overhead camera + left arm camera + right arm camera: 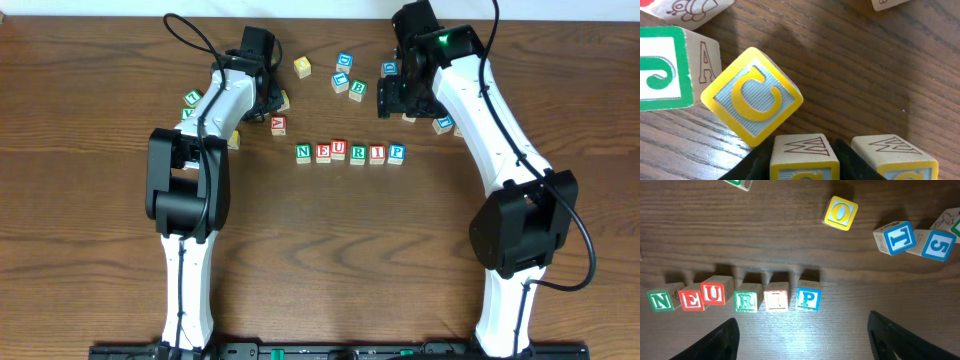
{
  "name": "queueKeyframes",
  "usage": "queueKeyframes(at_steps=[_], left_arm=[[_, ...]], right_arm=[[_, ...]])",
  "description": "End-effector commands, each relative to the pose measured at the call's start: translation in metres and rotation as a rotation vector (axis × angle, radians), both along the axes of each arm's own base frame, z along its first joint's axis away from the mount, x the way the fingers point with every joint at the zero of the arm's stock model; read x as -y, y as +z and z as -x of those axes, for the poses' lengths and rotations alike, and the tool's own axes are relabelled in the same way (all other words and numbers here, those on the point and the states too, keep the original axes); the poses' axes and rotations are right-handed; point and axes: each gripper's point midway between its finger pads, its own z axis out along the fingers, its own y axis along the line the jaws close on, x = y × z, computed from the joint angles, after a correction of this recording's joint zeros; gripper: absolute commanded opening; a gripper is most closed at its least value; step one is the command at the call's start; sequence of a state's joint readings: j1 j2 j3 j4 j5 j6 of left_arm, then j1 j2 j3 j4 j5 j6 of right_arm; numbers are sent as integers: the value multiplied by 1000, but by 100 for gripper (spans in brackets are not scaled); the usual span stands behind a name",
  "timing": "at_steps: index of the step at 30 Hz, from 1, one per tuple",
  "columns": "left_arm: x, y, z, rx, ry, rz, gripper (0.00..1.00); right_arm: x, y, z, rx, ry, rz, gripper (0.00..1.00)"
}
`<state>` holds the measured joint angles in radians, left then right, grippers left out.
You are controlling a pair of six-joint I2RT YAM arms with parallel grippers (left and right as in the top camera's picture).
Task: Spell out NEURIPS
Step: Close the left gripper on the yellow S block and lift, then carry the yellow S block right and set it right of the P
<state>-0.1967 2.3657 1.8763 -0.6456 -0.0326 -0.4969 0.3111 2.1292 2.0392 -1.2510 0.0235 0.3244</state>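
Observation:
Six letter cubes stand in a row mid-table: N (303,152), E (322,152), U (339,149), R (357,154), I (377,153), P (396,153). The right wrist view shows them too, from N (660,301) to P (808,299), with U (714,294) set slightly back. My right gripper (801,324) is open and empty, above the table behind the row's right end. My left gripper (804,150) is closing on a yellow-topped cube (804,159) with a W on its side, at the back left (270,100).
Next to that W cube lie a yellow C cube (752,95), a second yellow W cube (895,155) and a green-framed cube (660,67). A yellow O cube (840,213), a blue T cube (897,236) and a 5 cube (937,244) lie behind the row. Loose cubes (345,75) lie at the back centre.

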Motion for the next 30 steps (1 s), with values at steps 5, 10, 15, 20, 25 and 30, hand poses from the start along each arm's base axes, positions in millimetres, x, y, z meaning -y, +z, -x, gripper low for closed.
queueKeyframes(at_steps=[5, 10, 15, 20, 25, 30], left_arm=[[-1, 9, -2, 17, -24, -8, 31], [1, 31, 0, 37, -56, -16, 29], [11, 62, 7, 65, -142, -37, 29], [38, 85, 21, 77, -210, -37, 29], [109, 85, 47, 47, -363, 65, 29], [183, 89, 75, 77, -513, 89, 29]], right_arm=[[-1, 4, -1, 20, 9, 18, 77], [-2, 5, -4, 29, 8, 15, 75], [5, 8, -15, 74, -55, 23, 75], [35, 11, -34, 122, -154, 20, 73], [89, 14, -50, 152, -310, 6, 73], [154, 14, -52, 145, -441, -2, 73]])
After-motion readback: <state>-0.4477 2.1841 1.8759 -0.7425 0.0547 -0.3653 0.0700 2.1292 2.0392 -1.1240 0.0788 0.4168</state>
